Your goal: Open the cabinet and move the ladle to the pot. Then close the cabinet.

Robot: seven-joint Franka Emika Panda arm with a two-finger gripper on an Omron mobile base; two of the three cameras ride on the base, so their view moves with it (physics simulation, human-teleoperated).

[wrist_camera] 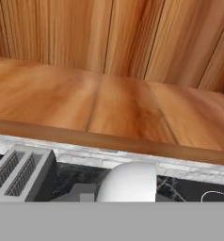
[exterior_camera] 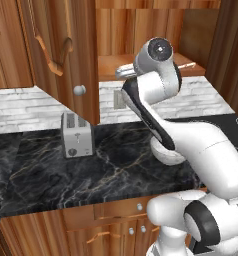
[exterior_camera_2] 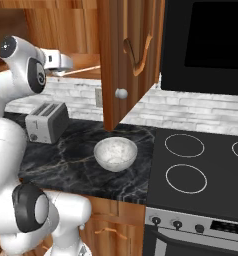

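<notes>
Claw up at the open cabinet shelf

Both doors of the cabinet (exterior_camera_2: 126,50) hang wide; the claw (exterior_camera_2: 62,65) sits at the shelf's front edge, spread or pinching I cannot tell. The ladle (exterior_camera_2: 84,70) pokes its thin handle out right beside it, high above the toaster (exterior_camera: 77,134) and white bowl (exterior_camera_2: 115,154) on the desk (exterior_camera: 111,165)
</notes>
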